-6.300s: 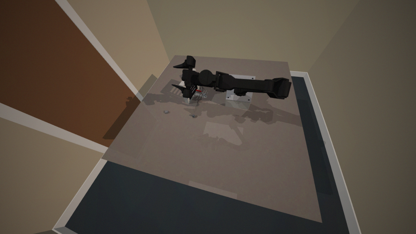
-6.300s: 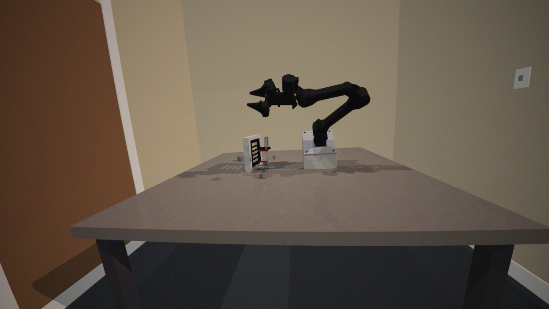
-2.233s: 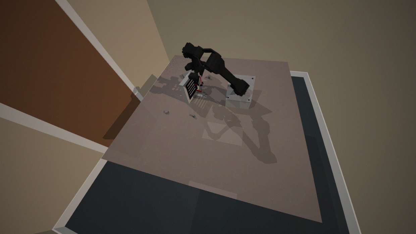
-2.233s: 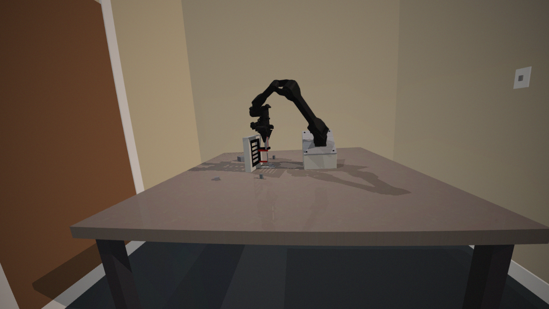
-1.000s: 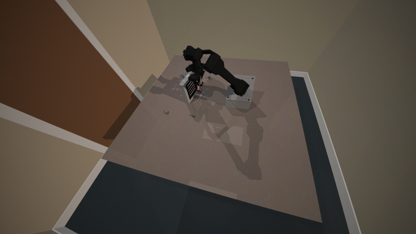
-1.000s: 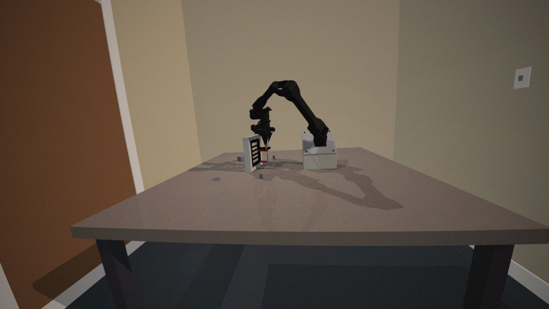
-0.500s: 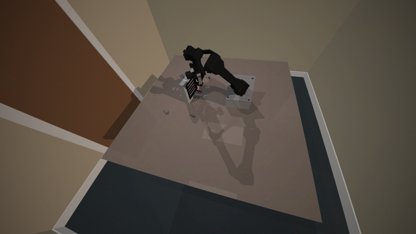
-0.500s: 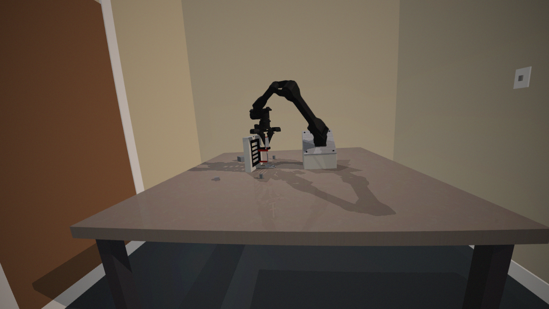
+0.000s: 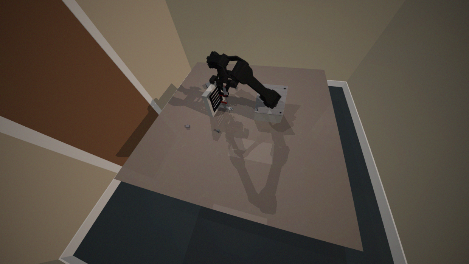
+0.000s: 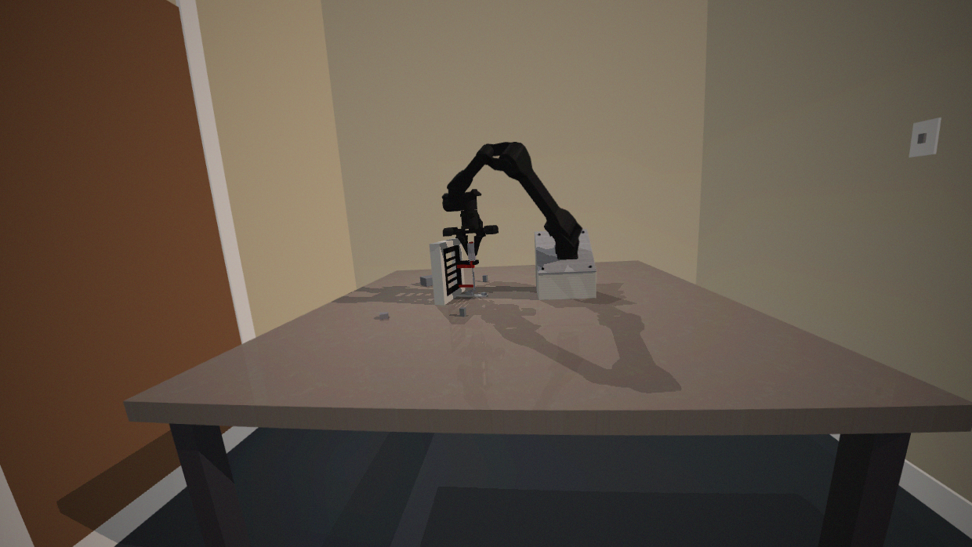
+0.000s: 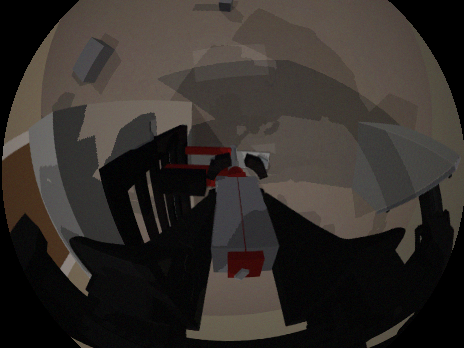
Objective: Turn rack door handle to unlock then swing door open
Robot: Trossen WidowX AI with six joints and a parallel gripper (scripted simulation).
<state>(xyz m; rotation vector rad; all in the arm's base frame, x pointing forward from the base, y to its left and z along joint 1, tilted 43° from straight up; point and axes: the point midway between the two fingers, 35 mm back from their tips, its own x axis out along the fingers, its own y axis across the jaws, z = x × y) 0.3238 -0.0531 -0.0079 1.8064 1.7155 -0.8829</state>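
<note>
The white rack frame (image 9: 208, 103) (image 10: 438, 275) (image 11: 75, 175) stands upright at the far left of the table. The black slatted door (image 9: 215, 98) (image 10: 446, 268) (image 11: 120, 170) looks seated in it; a small gap cannot be ruled out. The upright grey handle (image 9: 224, 86) (image 10: 471, 251) (image 11: 242, 215) has a red end and stands out from the door beside red brackets (image 10: 465, 286) (image 11: 207, 150). My gripper (image 9: 224, 91) (image 10: 471, 254) (image 11: 238, 200) points down, shut on the handle's upper part. In the wrist view the frame lies to the left, and a finger hides part of the door.
Small grey blocks lie around the rack, one in front (image 9: 216, 130) (image 10: 462, 312), one front left (image 9: 187, 126) (image 10: 384, 316) and one behind (image 10: 426, 280) (image 11: 92, 60). A small pale plate (image 9: 230, 108) (image 11: 265, 158) lies by the handle's foot. The arm's box base (image 10: 565, 285) (image 11: 400, 165) stands right.
</note>
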